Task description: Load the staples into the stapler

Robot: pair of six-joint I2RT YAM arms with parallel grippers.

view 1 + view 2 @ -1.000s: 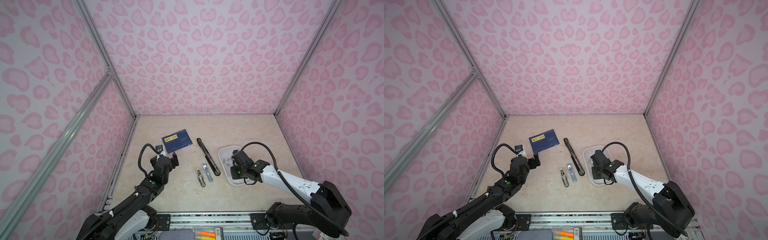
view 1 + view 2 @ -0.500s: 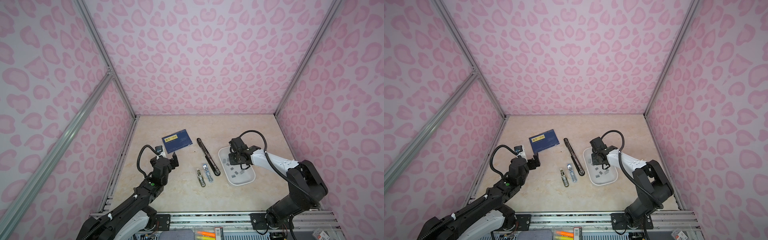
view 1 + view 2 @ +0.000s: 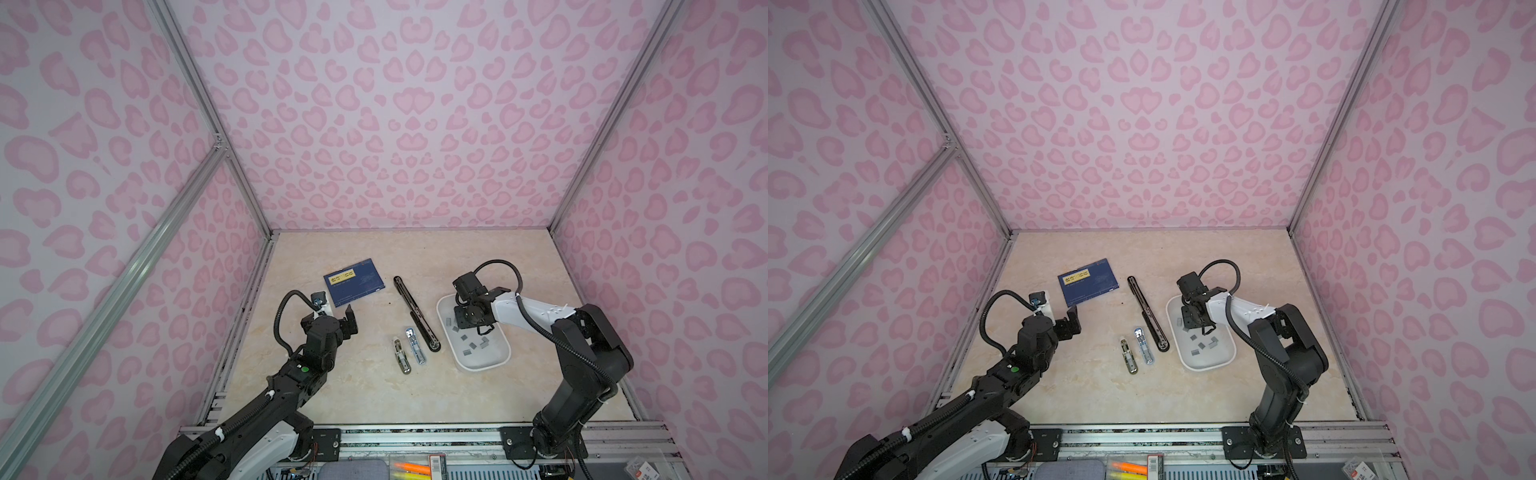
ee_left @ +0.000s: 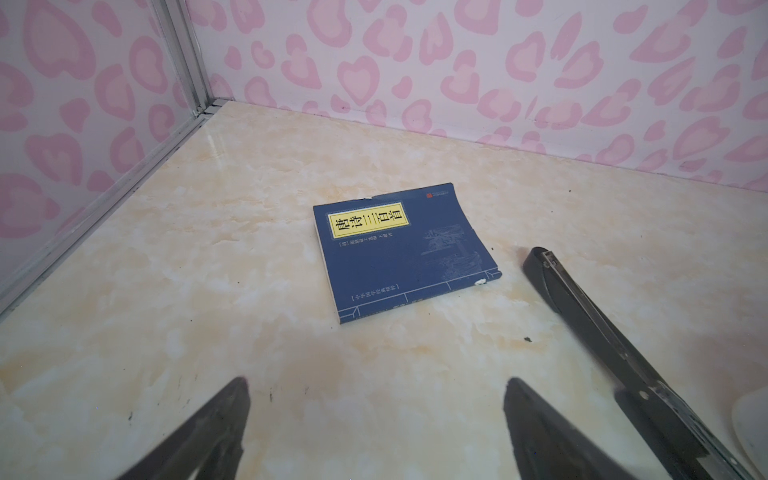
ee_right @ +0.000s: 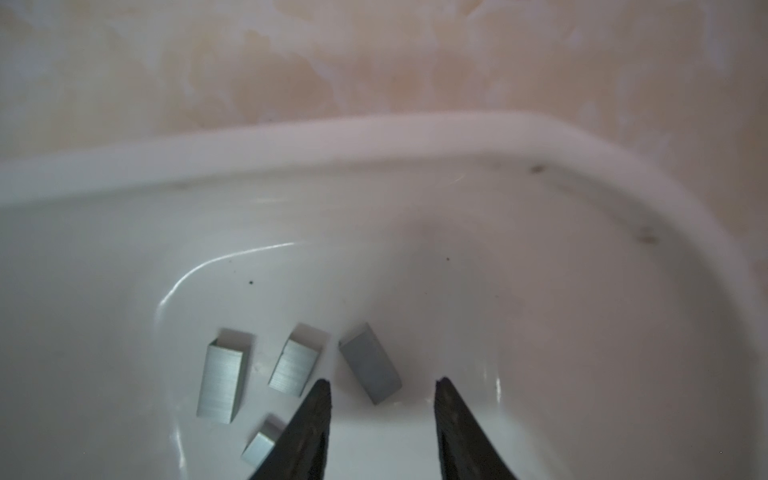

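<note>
Several small grey staples [image 3: 471,344] [image 5: 370,363] lie in a white tray [image 3: 482,368] [image 3: 1204,368] [image 5: 374,137]. My right gripper [image 3: 465,320] [image 3: 1190,318] [image 5: 382,386] points down into the tray's far end, open, with nothing between its fingers. One staple strip lies just ahead of the tips. A long black stapler [image 3: 415,309] [image 4: 602,332] lies opened flat left of the tray. Two small metal staplers [image 3: 402,356] [image 3: 415,351] lie beside it. My left gripper [image 3: 350,321] [image 4: 376,386] hovers wide open and empty near the left wall.
A blue book [image 3: 353,282] [image 4: 403,249] lies flat at the back left, just beyond my left gripper. Pink patterned walls enclose the marble table [image 3: 415,399] on three sides.
My right arm has raised its elbow and drawn the gripper toward the tray's far end, and its jaws have widened. The left arm has stayed still.
</note>
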